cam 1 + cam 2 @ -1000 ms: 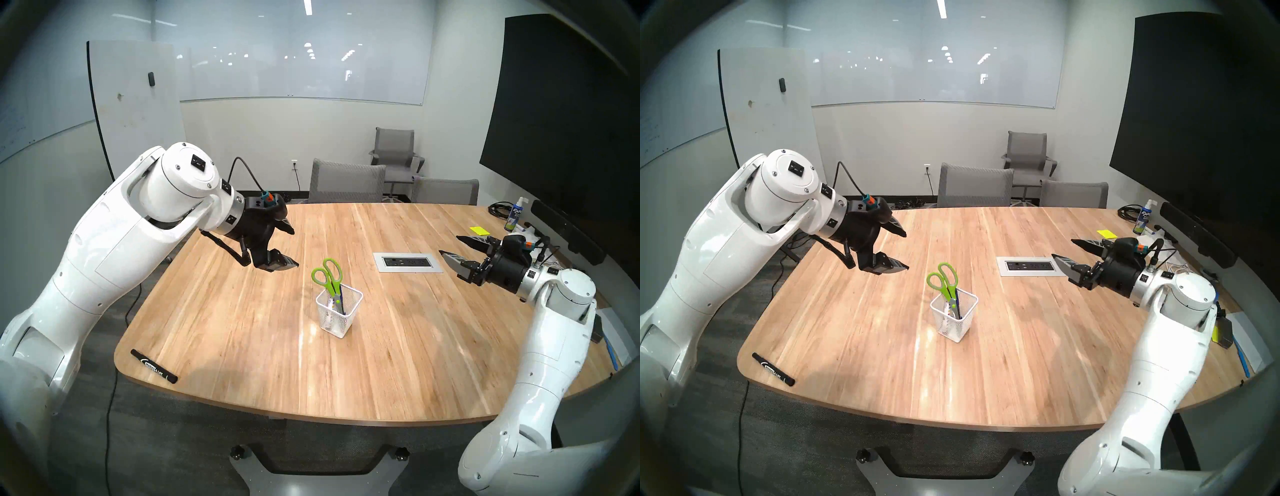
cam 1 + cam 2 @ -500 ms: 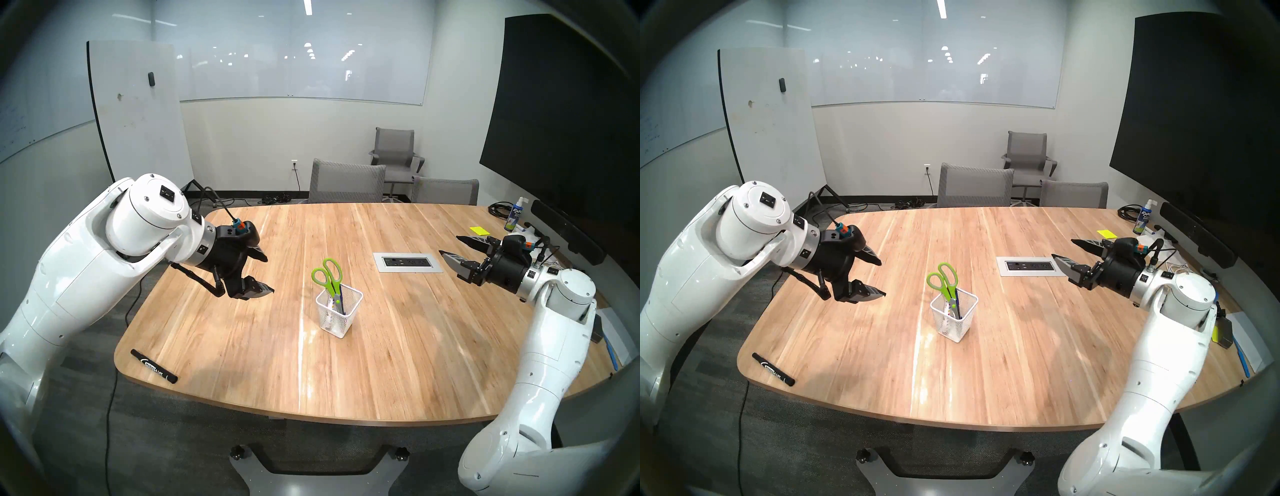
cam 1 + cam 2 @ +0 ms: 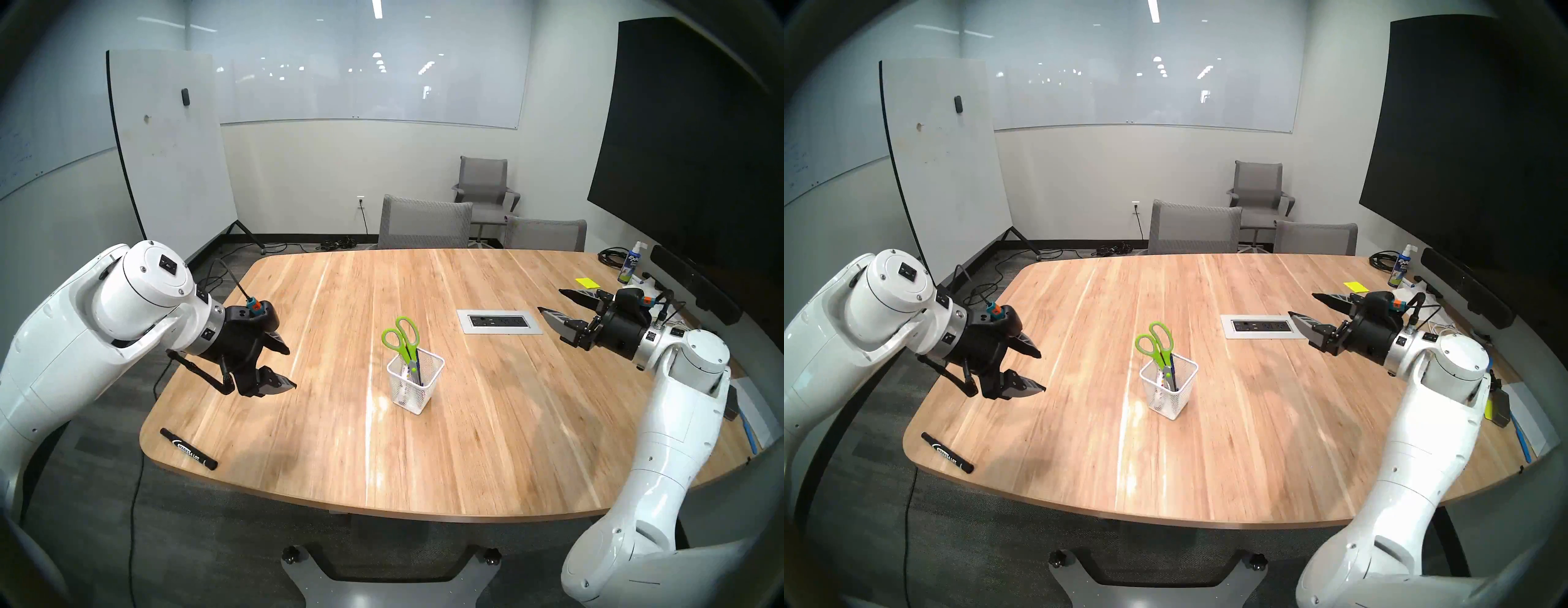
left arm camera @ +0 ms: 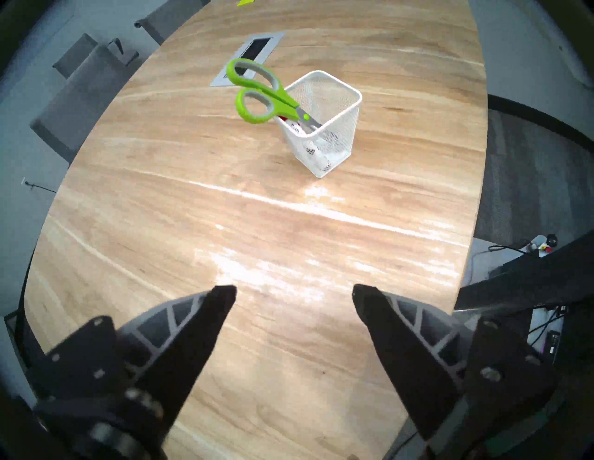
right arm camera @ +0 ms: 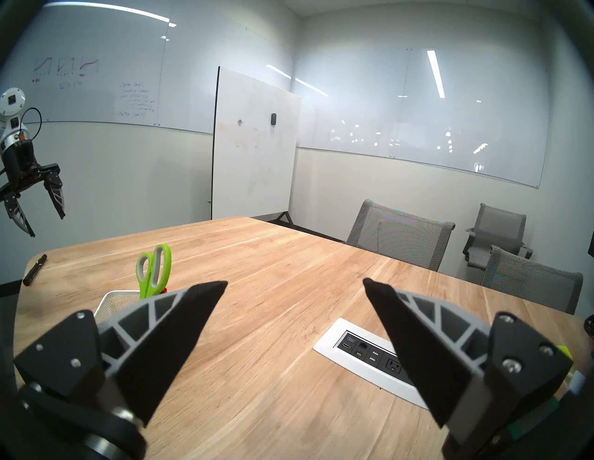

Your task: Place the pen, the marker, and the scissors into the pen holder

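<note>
Judging by the holder (image 3: 415,384), scissors (image 3: 401,338), pen (image 3: 418,366) and a white marker sit inside; 1 black marker (image 3: 189,448) lies well left of it. Both grippers, left (image 3: 291,368) and right (image 3: 551,306), hang empty, fingers apart. Next: left descends onto that marker.

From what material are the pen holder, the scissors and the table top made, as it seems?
Pen holder: likely metal wire mesh painted matte white; fine see-through grid, solid rim.
Scissors: handles look like glossy lime-green plastic with a grey, perhaps rubbery lining; blades bare silvery metal.
Table: wood or wood-look laminate, cannot tell which; plank grain, semi-gloss with light streaks.
</note>
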Tool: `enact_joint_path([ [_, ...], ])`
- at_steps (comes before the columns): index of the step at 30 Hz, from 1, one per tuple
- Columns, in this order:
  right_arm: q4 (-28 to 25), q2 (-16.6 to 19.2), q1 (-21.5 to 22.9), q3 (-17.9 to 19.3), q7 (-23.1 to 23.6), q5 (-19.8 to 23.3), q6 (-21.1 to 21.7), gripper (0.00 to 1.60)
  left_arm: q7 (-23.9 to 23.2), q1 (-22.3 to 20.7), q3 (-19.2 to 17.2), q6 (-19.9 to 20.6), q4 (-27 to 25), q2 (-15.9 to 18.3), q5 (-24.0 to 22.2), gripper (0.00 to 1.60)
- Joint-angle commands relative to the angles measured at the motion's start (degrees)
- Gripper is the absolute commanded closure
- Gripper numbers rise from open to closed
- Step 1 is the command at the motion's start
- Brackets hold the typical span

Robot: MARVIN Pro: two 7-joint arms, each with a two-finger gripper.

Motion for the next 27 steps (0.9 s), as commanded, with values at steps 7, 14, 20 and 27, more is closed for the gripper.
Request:
enact_joint_path([
  [7, -0.7, 0.0, 0.8, -0.1, 0.1, 0.4, 0.0, 0.00, -3.0, 11.5, -4.7, -1.5, -2.1, 10.8, -4.3, 0.36],
  [14, -0.7, 0.0, 0.8, -0.1, 0.1, 0.4, 0.0, 0.00, -3.4, 16.3, -6.0, -4.8, -2.8, 13.5, -4.9, 0.39],
  [20, -0.7, 0.0, 0.8, -0.1, 0.1, 0.4, 0.0, 0.00, -4.5, 20.0, -7.3, -8.2, -2.2, 14.8, -3.7, 0.40],
  [27, -0.7, 0.0, 0.8, -0.1, 0.1, 0.4, 0.0, 0.00, -5.4, 23.6, -7.8, -12.4, -0.2, 15.8, 0.7, 0.41],
])
